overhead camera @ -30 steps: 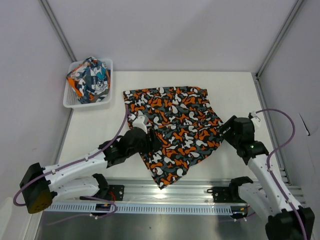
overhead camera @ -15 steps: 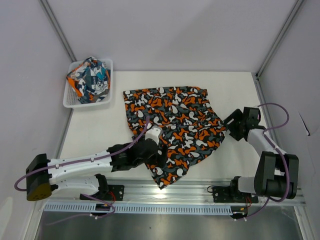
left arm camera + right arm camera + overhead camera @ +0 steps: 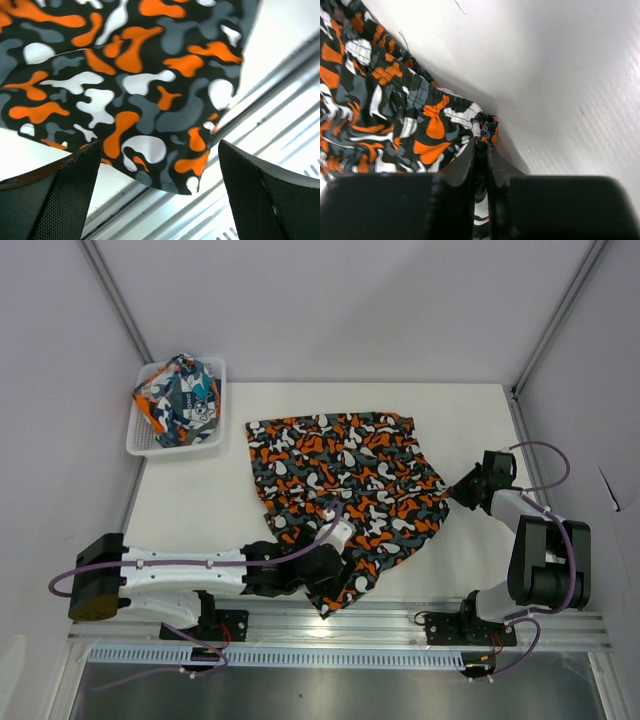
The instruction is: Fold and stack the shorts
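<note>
The camouflage shorts lie spread flat on the table, one corner of the elastic waistband bunched up in the right gripper, whose fingers are pressed together on that gathered edge; the rest of the cloth runs away to the left of this gripper; the near hem of the shorts lies directly under the left gripper, whose fingers stand wide apart above the fabric, holding nothing; just nearside of that gripper the hem's point reaches over the metal rail; the teal-print shorts sit bundled in the white basket, well apart from both grippers, beyond and to the left of the left one
</note>
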`<state>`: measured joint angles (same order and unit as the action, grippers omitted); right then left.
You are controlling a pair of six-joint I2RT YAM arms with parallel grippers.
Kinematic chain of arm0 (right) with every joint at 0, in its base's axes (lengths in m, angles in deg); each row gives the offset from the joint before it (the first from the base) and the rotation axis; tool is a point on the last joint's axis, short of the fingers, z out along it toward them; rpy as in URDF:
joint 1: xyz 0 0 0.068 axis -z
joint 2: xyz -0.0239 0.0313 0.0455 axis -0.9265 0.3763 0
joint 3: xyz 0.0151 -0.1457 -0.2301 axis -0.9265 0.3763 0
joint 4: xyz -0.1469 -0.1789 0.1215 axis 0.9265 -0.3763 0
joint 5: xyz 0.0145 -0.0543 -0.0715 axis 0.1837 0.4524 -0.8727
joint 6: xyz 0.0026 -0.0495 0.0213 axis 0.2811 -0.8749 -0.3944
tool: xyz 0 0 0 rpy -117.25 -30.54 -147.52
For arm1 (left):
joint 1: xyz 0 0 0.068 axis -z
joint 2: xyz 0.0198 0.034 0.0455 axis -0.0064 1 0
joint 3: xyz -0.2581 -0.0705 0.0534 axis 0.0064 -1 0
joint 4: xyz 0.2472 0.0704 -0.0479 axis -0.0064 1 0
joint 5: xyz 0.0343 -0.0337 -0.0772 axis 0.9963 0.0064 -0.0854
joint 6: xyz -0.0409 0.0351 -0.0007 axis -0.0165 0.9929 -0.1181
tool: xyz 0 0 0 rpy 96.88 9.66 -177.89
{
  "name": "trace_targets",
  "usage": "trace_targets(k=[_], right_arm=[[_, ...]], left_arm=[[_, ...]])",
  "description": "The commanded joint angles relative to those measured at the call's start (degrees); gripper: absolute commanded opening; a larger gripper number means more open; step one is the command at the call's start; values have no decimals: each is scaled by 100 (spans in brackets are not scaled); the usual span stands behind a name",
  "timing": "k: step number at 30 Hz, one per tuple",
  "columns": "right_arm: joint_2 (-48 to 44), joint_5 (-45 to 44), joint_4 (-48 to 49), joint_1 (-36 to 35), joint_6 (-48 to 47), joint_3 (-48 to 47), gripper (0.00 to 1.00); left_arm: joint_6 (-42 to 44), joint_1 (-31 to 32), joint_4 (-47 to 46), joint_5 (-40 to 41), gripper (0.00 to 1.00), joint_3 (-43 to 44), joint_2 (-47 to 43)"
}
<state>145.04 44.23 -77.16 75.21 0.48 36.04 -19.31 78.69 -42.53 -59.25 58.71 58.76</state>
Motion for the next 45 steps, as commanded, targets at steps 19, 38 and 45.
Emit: trace_targets(k=[19, 38, 45], right_arm=[[167, -10, 1011, 25, -60, 434, 0], [158, 69, 1064, 34, -77, 487, 0], [149, 104, 1082, 34, -77, 505, 0]], left_arm=[[225, 1914, 829, 735, 78, 1348, 2334], [198, 1783, 785, 498, 48, 1146, 2765], [163, 1511, 618, 234, 51, 918, 2756]])
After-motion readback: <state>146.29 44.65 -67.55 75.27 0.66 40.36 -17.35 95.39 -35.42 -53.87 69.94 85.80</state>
